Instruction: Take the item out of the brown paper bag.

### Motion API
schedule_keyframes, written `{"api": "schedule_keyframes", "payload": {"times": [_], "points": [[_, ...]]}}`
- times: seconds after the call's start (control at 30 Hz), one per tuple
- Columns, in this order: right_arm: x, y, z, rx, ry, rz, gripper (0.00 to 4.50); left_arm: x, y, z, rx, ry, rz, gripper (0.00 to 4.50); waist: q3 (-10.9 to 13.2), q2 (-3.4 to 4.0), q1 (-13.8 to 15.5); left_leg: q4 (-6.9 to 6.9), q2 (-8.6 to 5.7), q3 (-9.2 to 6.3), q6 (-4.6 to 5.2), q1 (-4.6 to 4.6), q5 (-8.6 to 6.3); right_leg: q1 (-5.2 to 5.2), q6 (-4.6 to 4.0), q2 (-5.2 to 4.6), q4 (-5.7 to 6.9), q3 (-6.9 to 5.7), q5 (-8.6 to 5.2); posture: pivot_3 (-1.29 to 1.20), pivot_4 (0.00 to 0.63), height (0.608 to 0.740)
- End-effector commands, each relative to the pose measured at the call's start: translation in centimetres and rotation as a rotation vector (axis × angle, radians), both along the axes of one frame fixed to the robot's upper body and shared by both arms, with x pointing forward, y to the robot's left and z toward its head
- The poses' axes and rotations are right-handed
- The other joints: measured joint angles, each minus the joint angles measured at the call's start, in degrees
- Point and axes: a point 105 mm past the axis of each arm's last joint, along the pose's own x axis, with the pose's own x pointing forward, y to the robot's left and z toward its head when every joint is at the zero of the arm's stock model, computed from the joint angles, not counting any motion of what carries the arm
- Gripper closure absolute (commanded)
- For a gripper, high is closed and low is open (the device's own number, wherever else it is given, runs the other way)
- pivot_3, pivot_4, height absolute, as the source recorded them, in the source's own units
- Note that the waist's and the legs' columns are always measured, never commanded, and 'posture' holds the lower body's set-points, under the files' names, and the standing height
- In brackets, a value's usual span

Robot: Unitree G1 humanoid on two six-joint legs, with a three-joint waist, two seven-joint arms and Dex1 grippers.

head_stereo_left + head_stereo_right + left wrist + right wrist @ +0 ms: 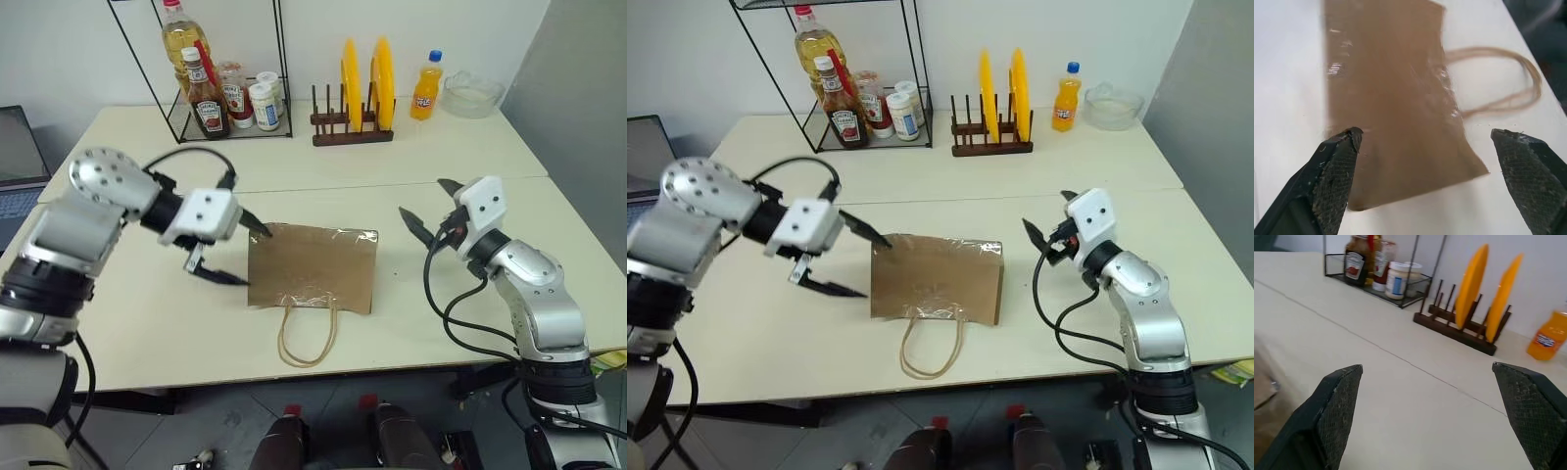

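Twine handles (308,336) loop off the near edge of the brown paper bag (313,266), which lies flat on the table (147,323). Over on the left, the left gripper (238,254) hovers at the bag's left edge with fingers spread wide and empty, one black fingertip (263,232) at the far left corner, the other just off the near left side. Across to the right, the right gripper (431,210) hangs clear of the bag, released, nothing between its fingers; the orange bottle stands at the back right of the table.
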Motion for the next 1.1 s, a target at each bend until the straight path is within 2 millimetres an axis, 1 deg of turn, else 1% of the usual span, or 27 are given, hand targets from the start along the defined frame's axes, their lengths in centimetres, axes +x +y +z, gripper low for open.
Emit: {"api": "schedule_keyframes", "payload": {"times": [0.03, 0.07, 0.13, 0.23, 0.3, 0.43, 0.53, 0.6, 0.67, 0.7, 0.73, 0.8, 0.87, 0.9, 0.97, 1.0, 1.03, 1.1], "points": [[-0.7, 0.6, 0.1, -0.037, -0.019, 0.088, 0.04, -0.1, -0.4, -0.6, -0.006, -0.116, -0.076, 0.0, 0.0, 0.0, 0.1, 0.02, -0.01, 0.0, 0.0, 0.0, 0.0, 0.02, 0.0, 0.0, 0.0, 0.0, 0.0, 0.0, 0.15, 0.74], [-0.8, 0.7, 0.0, -0.05, -0.016, 0.104, 0.04, 0.0, -0.8, -1.2, -0.03, -0.125, -0.078, 0.0, 0.0, 0.0, 0.5, 0.03, -0.03, 0.01, 0.01, 0.01, 0.0, 0.05, 0.0, -0.01, -0.02, 0.0, 0.0, 0.0, 0.15, 0.74], [-0.8, 0.6, -0.2, -0.074, -0.013, 0.124, 0.04, -0.2, -1.6, -2.5, -0.074, -0.073, -0.057, 0.0, 0.0, 0.0, 1.0, 0.06, -0.06, 0.01, 0.03, 0.01, 0.01, 0.08, 0.01, -0.02, -0.02, -0.01, 0.01, 0.0, 0.15, 0.74], [-0.8, 0.4, -0.3, -0.088, -0.008, 0.132, 0.04, -0.9, -2.2, -4.0, -0.077, -0.043, -0.084, 0.0, 0.0, -0.01, 1.0, 0.05, -0.05, 0.01, 0.04, 0.02, 0.01, 0.1, 0.01, -0.02, -0.01, -0.01, 0.0, 0.0, 0.15, 0.74], [-0.9, 0.2, -0.5, -0.104, -0.004, 0.142, 0.04, -1.2, -3.2, -5.3, -0.077, -0.046, -0.122, 0.0, 0.0, 0.0, 1.0, 0.04, -0.03, 0.0, 0.04, 0.02, 0.01, 0.09, 0.01, -0.01, -0.01, -0.03, 0.01, 0.0, 0.15, 0.74], [-1.0, -0.1, -0.6, -0.119, -0.003, 0.142, 0.04, -1.3, -4.4, -6.6, -0.095, -0.058, -0.166, 0.0, 0.0, -0.01, 1.0, 0.06, -0.05, 0.01, 0.04, 0.02, 0.01, 0.1, 0.01, -0.02, -0.01, -0.02, 0.01, 0.0, 0.15, 0.74], [-1.3, -0.3, -0.6, -0.123, -0.01, 0.132, 0.04, -1.1, -5.5, -7.4, -0.138, -0.07, -0.168, 0.0, 0.0, 0.0, 1.1, 0.05, -0.04, -0.01, 0.04, 0.03, 0.01, 0.1, 0.01, -0.02, -0.01, -0.03, 0.01, 0.0, 0.15, 0.74], [-2.1, -0.2, -0.6, -0.114, -0.024, 0.136, 0.04, -1.1, -6.2, -8.0, -0.15, -0.064, -0.171, 0.0, 0.0, 0.0, 1.1, 0.05, -0.05, -0.01, 0.04, 0.02, 0.01, 0.1, 0.01, -0.02, -0.01, -0.03, 0.01, 0.0, 0.15, 0.74], [-3.8, 0.4, -1.1, -0.139, -0.042, 0.201, 0.04, -1.0, -6.8, -8.5, -0.176, -0.044, -0.158, 0.0, 0.0, -0.01, 1.2, 0.05, -0.04, -0.01, 0.03, 0.01, 0.01, 0.1, 0.01, -0.03, -0.01, -0.03, 0.01, 0.0, 0.15, 0.74], [-4.8, 0.7, -1.8, -0.161, -0.038, 0.245, 0.04, -0.6, -7.5, -8.1, -0.228, -0.018, -0.12, 0.0, 0.0, -0.01, 1.4, 0.04, -0.06, -0.03, 0.03, 0.0, 0.01, 0.1, 0.01, -0.04, -0.02, -0.04, 0.01, 0.0, 0.15, 0.74], [-5.8, 1.0, -2.6, -0.198, -0.031, 0.298, 0.0, 0.0, -8.2, -7.5, -0.285, 0.01, -0.077, 0.4, 0.0, -0.01, 1.4, 0.05, -0.08, -0.03, 0.04, 0.0, 0.01, 0.12, 0.01, -0.04, -0.02, -0.05, 0.01, 0.0, 0.15, 0.74], [-7.2, 1.0, -4.2, -0.292, -0.039, 0.381, 0.0, 0.8, -9.2, -5.9, -0.38, 0.061, -0.007, 0.88, 0.0, -0.02, 1.7, 0.1, -0.11, -0.03, 0.05, -0.01, 0.01, 0.16, 0.02, -0.06, -0.03, -0.06, 0.01, 0.0, 0.15, 0.74], [-7.9, 0.8, -5.4, -0.374, -0.06, 0.438, 0.0, 1.2, -9.7, -4.6, -0.44, 0.105, 0.034, 1.55, 0.0, -0.08, 1.6, 0.15, -0.12, 0.0, 0.09, 0.0, 0.03, 0.19, 0.1, -0.05, -0.03, -0.05, 0.04, 0.0, 0.15, 0.74], [-8.1, 0.7, -5.8, -0.401, -0.069, 0.459, 0.0, 1.3, -9.9, -4.1, -0.462, 0.124, 0.049, 1.79, 0.0, -0.07, 1.4, 0.15, -0.12, 0.0, 0.1, 0.01, 0.03, 0.2, 0.12, -0.04, -0.04, -0.05, 0.05, 0.0, 0.15, 0.74], [-7.9, 0.4, -6.7, -0.446, -0.088, 0.483, 0.0, 1.7, -10.4, -2.8, -0.511, 0.146, 0.088, 2.4, 0.0, -0.08, 1.0, 0.12, -0.1, 0.04, 0.1, 0.1, 0.04, 0.22, 0.12, -0.01, 0.0, -0.04, 0.05, 0.0, 0.15, 0.74], [-7.7, 0.5, -7.1, -0.479, -0.111, 0.506, 0.0, 1.9, -10.7, -2.1, -0.546, 0.162, 0.113, 2.78, 0.0, -0.08, 1.0, 0.11, -0.09, 0.03, 0.09, 0.12, 0.05, 0.22, 0.12, 0.02, 0.0, -0.04, 0.05, 0.0, 0.15, 0.74], [-7.7, 0.5, -7.5, -0.502, -0.128, 0.526, 0.0, 2.1, -11.0, -1.6, -0.57, 0.176, 0.13, 3.02, 0.0, -0.08, 0.9, 0.1, -0.05, 0.02, 0.09, 0.13, 0.05, 0.22, 0.12, 0.03, 0.01, -0.04, 0.05, 0.0, 0.15, 0.74], [-7.6, 0.9, -8.2, -0.55, -0.186, 0.578, 0.0, 2.4, -11.4, -0.6, -0.619, 0.202, 0.167, 3.69, 0.0, -0.07, 0.9, 0.1, -0.03, 0.05, 0.08, 0.14, 0.05, 0.22, 0.11, 0.02, 0.0, -0.02, 0.05, 0.0, 0.15, 0.74]]}}
